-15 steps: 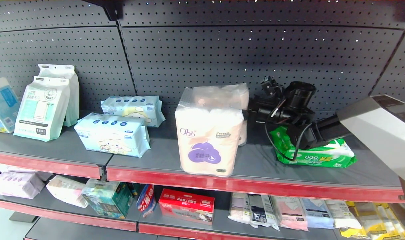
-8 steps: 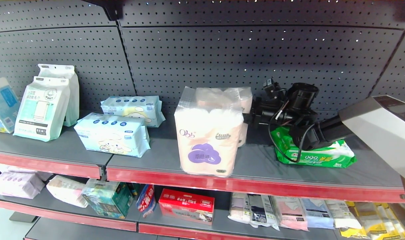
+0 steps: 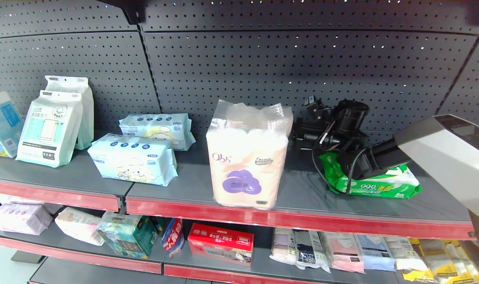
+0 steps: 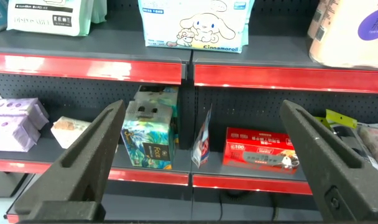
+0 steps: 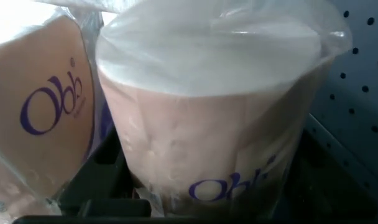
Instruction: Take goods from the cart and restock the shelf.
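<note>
A roll pack (image 5: 207,124) is being gripped by the right gripper (image 3: 300,134), with its dark fingers (image 5: 92,186) being pressed against the pack's sides. The pack is being held at the back of the upper shelf (image 3: 302,189), just behind a front pack (image 3: 245,169) that is standing upright at the shelf's edge, and near the pegboard (image 3: 263,67). Whether it is being rested on the shelf cannot be told. Green wipes (image 3: 381,183) are lying under the right arm. The left gripper (image 4: 201,106) is being held wide open before the lower shelf (image 4: 145,176), where a red box (image 4: 260,149) is lying.
</note>
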Tool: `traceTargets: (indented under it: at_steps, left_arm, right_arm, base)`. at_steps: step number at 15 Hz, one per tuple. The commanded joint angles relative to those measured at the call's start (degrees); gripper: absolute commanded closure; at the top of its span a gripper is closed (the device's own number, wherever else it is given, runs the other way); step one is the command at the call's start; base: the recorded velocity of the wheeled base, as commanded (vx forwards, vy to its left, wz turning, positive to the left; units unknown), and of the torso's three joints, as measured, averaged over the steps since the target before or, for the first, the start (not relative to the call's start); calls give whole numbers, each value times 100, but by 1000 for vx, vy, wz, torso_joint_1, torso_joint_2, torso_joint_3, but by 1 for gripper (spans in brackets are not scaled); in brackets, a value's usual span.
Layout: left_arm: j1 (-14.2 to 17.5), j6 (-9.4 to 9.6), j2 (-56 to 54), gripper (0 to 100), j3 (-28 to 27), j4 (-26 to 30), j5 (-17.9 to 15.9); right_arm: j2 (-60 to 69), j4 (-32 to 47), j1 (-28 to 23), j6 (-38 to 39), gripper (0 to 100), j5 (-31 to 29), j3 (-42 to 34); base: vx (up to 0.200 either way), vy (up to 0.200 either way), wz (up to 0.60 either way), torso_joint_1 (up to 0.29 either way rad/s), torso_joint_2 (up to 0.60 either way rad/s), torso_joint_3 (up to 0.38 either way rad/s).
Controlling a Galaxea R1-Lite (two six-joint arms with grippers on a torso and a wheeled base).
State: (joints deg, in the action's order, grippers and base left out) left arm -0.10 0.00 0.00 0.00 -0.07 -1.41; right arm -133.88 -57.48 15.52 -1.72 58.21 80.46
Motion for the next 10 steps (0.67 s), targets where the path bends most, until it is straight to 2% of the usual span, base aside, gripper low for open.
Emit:
traceTargets:
  at_steps: [1, 10]
  left_arm:
    - [1, 0, 0, 0, 0, -1, 1]
    - [1, 0, 0, 0, 0, -1, 1]
  right_arm:
    - [-24, 0, 30, -4, 100, 15, 23]
    - [-24, 0, -119, 198, 100, -3, 93]
  base:
    - [0, 0, 0, 0, 0, 0]
    - [0, 0, 0, 0, 0, 0]
